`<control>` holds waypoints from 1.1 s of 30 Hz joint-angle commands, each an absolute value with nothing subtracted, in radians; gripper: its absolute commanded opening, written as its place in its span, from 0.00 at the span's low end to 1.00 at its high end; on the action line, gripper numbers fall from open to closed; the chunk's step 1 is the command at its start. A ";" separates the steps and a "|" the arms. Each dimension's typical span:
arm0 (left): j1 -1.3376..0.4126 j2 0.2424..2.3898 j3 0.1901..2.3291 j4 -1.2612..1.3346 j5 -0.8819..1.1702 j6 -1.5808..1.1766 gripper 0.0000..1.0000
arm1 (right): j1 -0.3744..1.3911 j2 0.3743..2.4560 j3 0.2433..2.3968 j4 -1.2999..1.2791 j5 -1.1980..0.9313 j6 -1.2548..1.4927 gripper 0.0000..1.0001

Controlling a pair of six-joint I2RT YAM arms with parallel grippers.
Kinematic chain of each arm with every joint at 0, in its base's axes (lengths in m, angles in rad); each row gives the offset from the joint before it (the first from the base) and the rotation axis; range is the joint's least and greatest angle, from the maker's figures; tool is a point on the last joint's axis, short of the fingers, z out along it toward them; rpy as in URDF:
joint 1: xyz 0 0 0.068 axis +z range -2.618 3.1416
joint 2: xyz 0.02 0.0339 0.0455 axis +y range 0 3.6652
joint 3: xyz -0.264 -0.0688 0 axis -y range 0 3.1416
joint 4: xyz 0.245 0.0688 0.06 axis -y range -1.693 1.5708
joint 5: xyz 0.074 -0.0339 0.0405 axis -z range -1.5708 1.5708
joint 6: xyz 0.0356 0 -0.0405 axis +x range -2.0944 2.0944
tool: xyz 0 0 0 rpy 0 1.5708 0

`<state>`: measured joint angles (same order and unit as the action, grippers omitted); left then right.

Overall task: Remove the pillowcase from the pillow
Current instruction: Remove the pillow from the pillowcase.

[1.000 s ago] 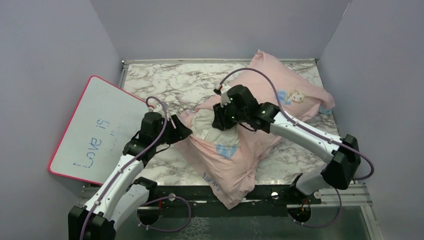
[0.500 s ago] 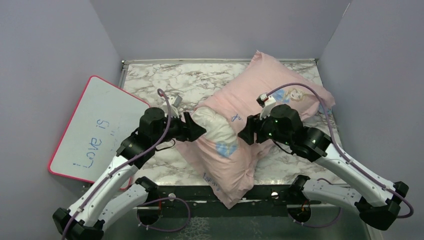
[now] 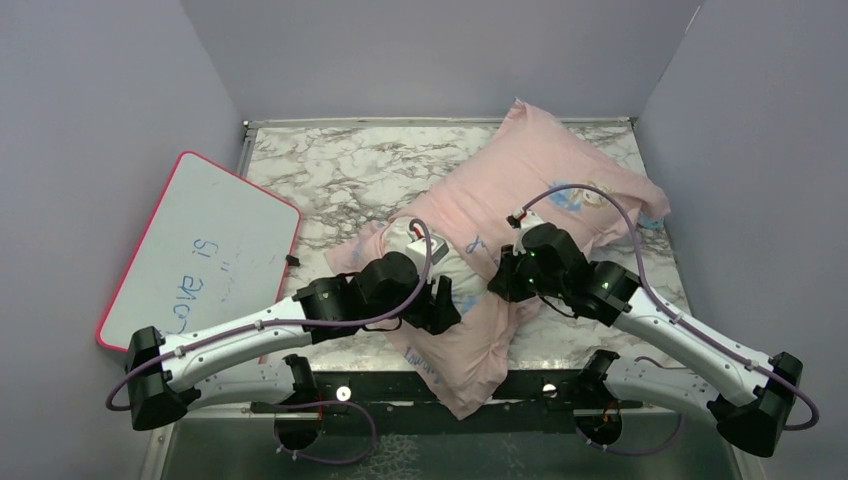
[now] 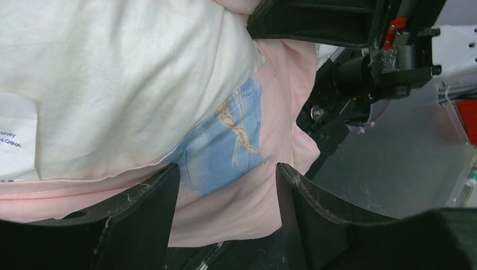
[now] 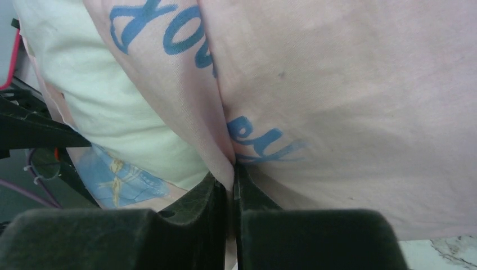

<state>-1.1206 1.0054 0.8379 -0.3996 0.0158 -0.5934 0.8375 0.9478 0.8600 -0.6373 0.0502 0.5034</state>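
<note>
Pillowcase [image 3: 560, 170]: right gripper [image 5: 232, 171] pinches thin fold, may slip under pull. Left gripper [image 4: 228, 180] gapes wide; pillow [image 4: 112, 73] unrestrained, may drag along.

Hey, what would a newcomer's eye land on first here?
A pink pillowcase lies diagonally across the marble table, the white pillow bulging from its near end. There the right gripper pinches a pillowcase fold while the left gripper hovers open by a blue print. A pink-edged whiteboard sits far left.
</note>
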 commanded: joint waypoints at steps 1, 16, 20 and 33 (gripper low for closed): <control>-1.144 1.001 0.810 -0.418 -0.163 -0.683 0.63 | 0.839 0.953 0.849 -0.647 0.084 0.528 0.10; -0.914 1.009 0.643 -0.203 -0.139 -0.736 0.00 | 0.839 0.971 0.761 -0.540 -0.084 0.586 0.09; -0.811 1.081 0.722 -0.207 -0.094 -0.643 0.00 | 0.839 1.000 0.768 -0.506 -0.114 0.599 0.09; -0.662 1.191 0.854 -0.256 -0.028 -0.525 0.00 | 0.838 1.108 0.872 -0.476 -0.088 0.558 0.40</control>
